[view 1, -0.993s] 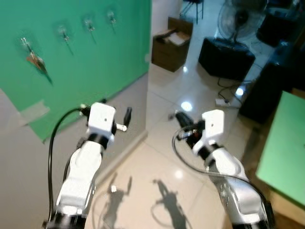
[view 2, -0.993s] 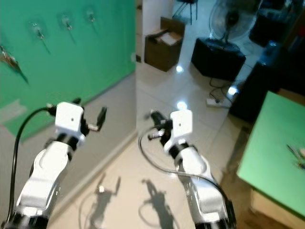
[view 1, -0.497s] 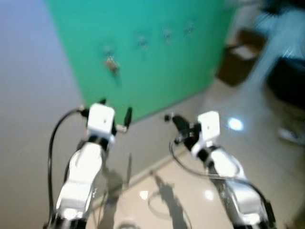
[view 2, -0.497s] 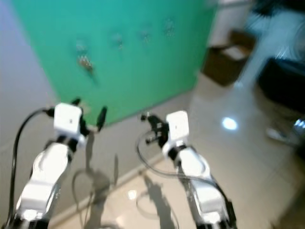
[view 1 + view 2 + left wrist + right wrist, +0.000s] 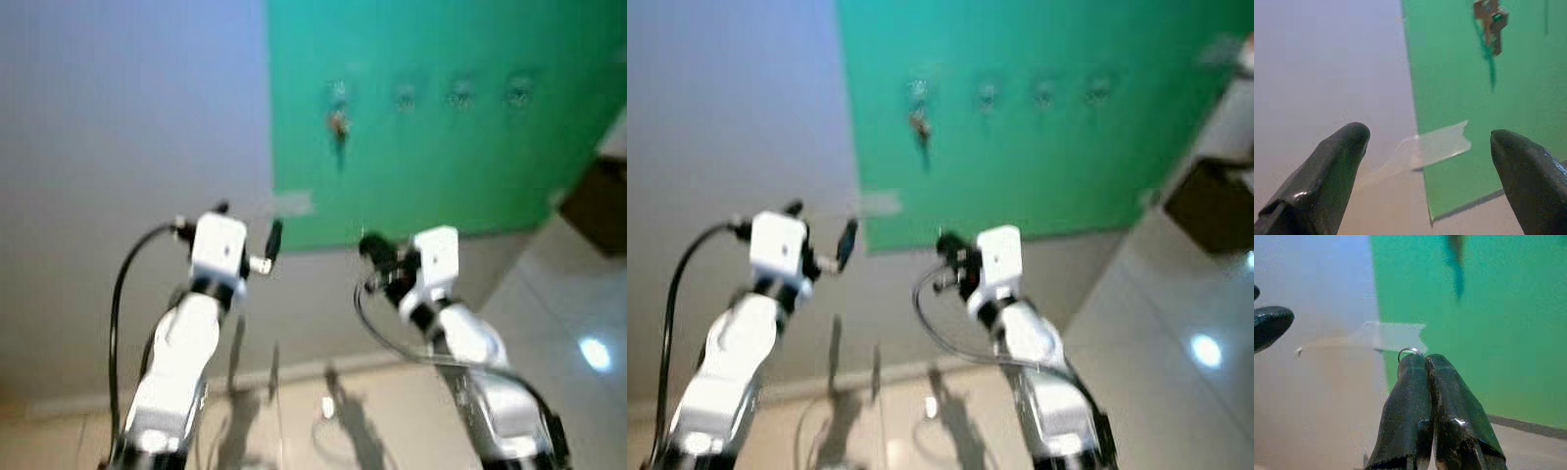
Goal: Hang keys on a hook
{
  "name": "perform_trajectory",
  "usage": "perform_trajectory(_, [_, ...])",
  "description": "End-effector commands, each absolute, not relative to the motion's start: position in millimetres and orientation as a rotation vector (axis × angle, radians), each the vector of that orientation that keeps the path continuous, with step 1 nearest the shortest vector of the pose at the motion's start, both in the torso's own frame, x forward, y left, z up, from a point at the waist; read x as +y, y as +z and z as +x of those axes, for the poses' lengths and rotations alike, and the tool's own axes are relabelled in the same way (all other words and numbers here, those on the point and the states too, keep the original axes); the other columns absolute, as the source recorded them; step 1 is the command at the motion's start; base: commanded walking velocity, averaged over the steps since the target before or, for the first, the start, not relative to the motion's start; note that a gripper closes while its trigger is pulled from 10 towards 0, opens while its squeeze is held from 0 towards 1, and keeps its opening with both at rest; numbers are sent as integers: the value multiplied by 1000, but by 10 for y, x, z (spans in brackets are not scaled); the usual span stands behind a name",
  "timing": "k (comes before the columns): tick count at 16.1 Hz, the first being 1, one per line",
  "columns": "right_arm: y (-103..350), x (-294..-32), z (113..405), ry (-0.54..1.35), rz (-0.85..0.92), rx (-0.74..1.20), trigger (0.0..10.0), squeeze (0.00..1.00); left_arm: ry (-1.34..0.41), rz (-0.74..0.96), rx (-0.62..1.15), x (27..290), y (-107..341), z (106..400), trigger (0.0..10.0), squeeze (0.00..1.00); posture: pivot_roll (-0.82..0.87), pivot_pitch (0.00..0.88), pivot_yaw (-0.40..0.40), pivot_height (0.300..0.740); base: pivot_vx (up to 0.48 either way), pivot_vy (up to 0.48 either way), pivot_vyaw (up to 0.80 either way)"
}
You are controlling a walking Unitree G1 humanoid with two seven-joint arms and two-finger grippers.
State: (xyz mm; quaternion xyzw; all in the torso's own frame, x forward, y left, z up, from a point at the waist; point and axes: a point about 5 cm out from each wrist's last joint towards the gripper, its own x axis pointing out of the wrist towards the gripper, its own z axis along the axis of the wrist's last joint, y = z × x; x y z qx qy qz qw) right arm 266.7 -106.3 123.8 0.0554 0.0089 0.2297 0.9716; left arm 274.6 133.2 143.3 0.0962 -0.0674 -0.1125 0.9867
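A green board (image 5: 431, 147) hangs on the grey wall ahead and carries a row of several small hooks (image 5: 458, 91). A bunch of keys (image 5: 338, 122) hangs from the leftmost hook and is also seen in the left wrist view (image 5: 1491, 17). My right gripper (image 5: 1424, 358) is raised toward the board and is shut on a thin metal key ring (image 5: 1409, 351) that peeks out above its fingertips; the keys themselves are hidden. In the head view this gripper (image 5: 374, 250) is below the board. My left gripper (image 5: 1429, 133) is open and empty, held up beside it (image 5: 259, 235).
A strip of clear tape (image 5: 1435, 147) holds the board's lower left corner to the wall (image 5: 127, 147). Pale glossy floor tiles (image 5: 568, 392) lie below. A brown box (image 5: 600, 201) stands at the far right by the board's edge.
The camera has swung left, from the room with the fan and boxes to face the wall and green board. Both arms keep the same raised pose.
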Motion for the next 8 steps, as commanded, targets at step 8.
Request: perform_trajectory(8, [1280,-1114,2740,392,110,-14,10000,0,-213,213,-98,1385,1400,2784,10000,0,0,0,-8,718,0,-240,800])
